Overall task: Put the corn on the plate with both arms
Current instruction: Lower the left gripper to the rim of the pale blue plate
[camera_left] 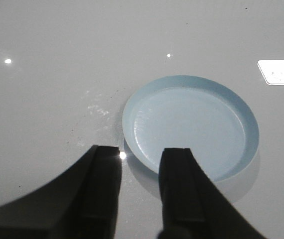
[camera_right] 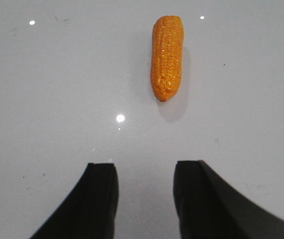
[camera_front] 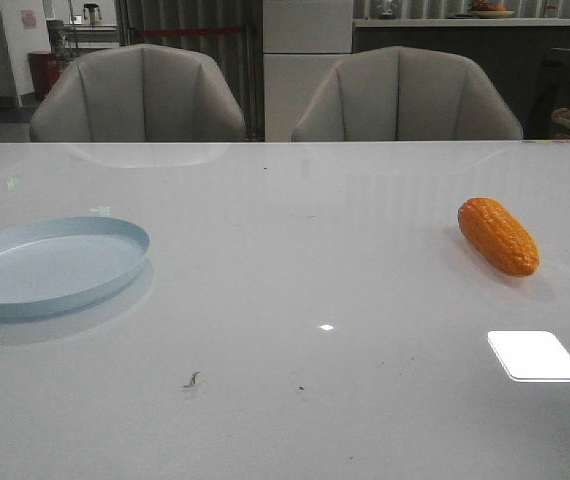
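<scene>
Both grippers, left gripper [camera_left: 139, 186] and right gripper [camera_right: 144, 199], hang with fingers apart, holding nothing. The corn [camera_front: 498, 236] lies on the glossy white bench [camera_front: 295, 280], well apart from the plate [camera_front: 50, 265]. Two grey chairs [camera_front: 137, 95] stand behind the bench.

I work in what looks like an office or meeting room: my glossy white bench [camera_front: 285, 300] faces two padded grey chairs [camera_front: 137, 95], with pale cabinets [camera_front: 307, 60] and a dim counter [camera_front: 465, 20] beyond them.
</scene>
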Controlling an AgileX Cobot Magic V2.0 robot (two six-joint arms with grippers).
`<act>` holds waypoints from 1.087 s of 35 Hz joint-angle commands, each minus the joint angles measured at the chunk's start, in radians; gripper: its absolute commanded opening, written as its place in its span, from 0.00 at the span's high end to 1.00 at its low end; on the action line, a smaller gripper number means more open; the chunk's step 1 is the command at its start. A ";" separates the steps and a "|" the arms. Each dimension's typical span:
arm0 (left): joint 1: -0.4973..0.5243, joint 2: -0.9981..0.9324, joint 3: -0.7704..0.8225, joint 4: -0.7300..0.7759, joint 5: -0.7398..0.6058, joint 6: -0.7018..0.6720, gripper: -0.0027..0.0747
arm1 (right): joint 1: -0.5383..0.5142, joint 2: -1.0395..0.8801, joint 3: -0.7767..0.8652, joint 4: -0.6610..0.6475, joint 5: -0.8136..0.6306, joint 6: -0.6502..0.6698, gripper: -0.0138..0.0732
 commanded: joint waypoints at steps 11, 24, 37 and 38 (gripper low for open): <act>0.007 0.388 -0.437 -0.158 0.317 -0.032 0.60 | -0.003 -0.003 -0.039 -0.008 -0.062 -0.008 0.39; 0.099 0.693 -0.562 -0.188 0.303 -0.114 0.60 | -0.003 -0.003 -0.039 -0.008 -0.054 -0.008 0.39; 0.118 0.831 -0.621 -0.204 0.242 -0.102 0.56 | -0.003 -0.003 -0.039 -0.008 -0.054 -0.008 0.39; 0.118 0.839 -0.629 -0.204 0.240 -0.096 0.53 | -0.003 -0.003 -0.039 -0.008 -0.051 -0.008 0.39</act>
